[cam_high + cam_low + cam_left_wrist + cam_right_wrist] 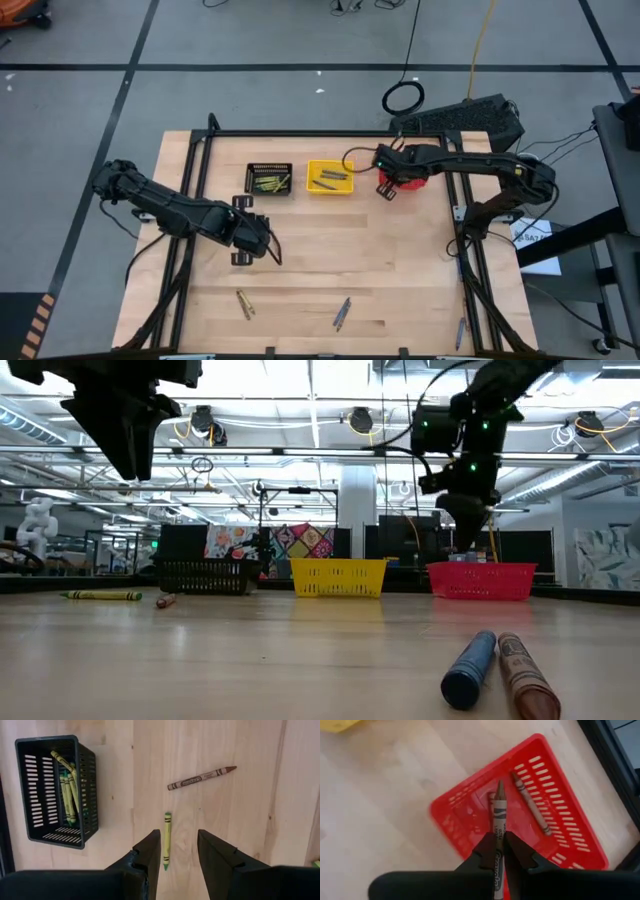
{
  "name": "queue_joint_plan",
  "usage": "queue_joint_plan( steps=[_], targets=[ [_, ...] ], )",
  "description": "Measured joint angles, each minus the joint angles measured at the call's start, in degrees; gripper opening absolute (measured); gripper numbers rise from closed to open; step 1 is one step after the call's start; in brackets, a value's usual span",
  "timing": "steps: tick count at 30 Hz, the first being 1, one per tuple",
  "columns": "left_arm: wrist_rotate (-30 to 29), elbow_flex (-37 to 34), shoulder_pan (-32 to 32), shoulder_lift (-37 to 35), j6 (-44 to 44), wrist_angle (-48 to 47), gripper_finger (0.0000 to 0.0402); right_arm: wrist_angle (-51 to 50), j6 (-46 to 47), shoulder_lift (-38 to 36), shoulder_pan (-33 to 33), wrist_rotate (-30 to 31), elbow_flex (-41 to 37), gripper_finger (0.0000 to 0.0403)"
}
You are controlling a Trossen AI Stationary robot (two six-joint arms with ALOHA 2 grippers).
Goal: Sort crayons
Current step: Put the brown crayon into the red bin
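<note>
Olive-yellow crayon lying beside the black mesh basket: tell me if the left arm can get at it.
Probably yes. The left gripper hangs open right over the olive-yellow crayon, nothing lies between, and the black mesh basket and brown crayon sit clear.

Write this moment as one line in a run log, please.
left gripper: open above olive-yellow crayon | right gripper: shut on brownish-red crayon over red mesh basket | black mesh basket: holds olive-yellow crayons
</note>
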Motion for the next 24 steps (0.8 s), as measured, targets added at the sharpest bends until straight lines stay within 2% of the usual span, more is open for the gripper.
queue_joint_plan(
  steps=[10, 24],
  targets=[
    [-0.2, 0.0, 2.7, 0.0, 0.0, 0.0, 0.0121, 4.1, -4.3, 0.0, -7.8, -1.4, -2.1, 0.0000],
    [-0.2, 0.0, 3.7, 0.0, -0.1, 0.0, 0.0121, 3.6, -5.7, 0.0, -9.2, -1.4, -2.1, 0.0034]
  ],
)
